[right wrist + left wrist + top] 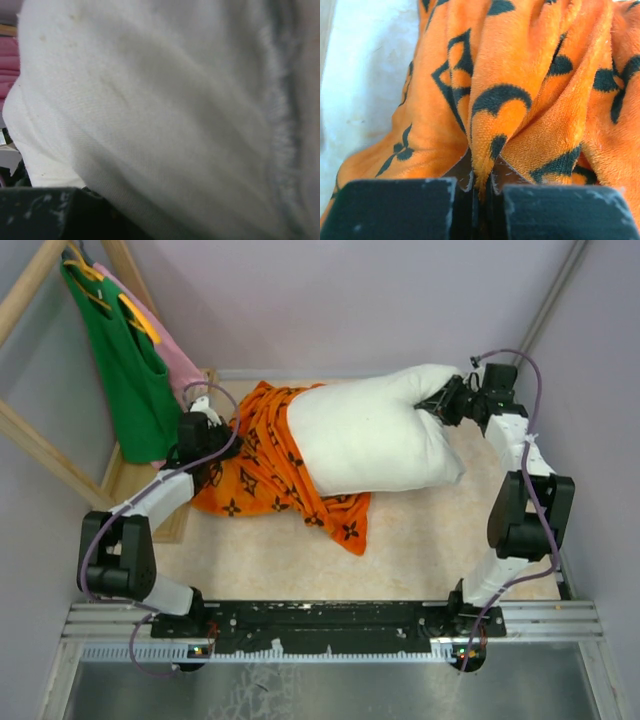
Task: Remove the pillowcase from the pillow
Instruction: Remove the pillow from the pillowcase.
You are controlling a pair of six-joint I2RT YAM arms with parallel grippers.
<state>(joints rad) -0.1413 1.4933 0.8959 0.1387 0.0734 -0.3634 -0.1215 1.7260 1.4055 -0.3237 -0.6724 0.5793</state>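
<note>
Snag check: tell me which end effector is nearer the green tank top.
Left. The left end effector sits beside the green tank top; the right end effector is across at the pillow.

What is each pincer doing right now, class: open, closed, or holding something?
Left pincer: closed on a fold of the pillowcase.
Right pincer: closed on the pillow, as far as the top view shows.

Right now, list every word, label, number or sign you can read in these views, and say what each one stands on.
No text can be read in any view.
pillowcase: only black flower, star and circle shapes, no letters.
pillow: plain white, no label showing.
green top: no print showing.
black rail at the arms' bases: pale specks, too small to read.
</note>
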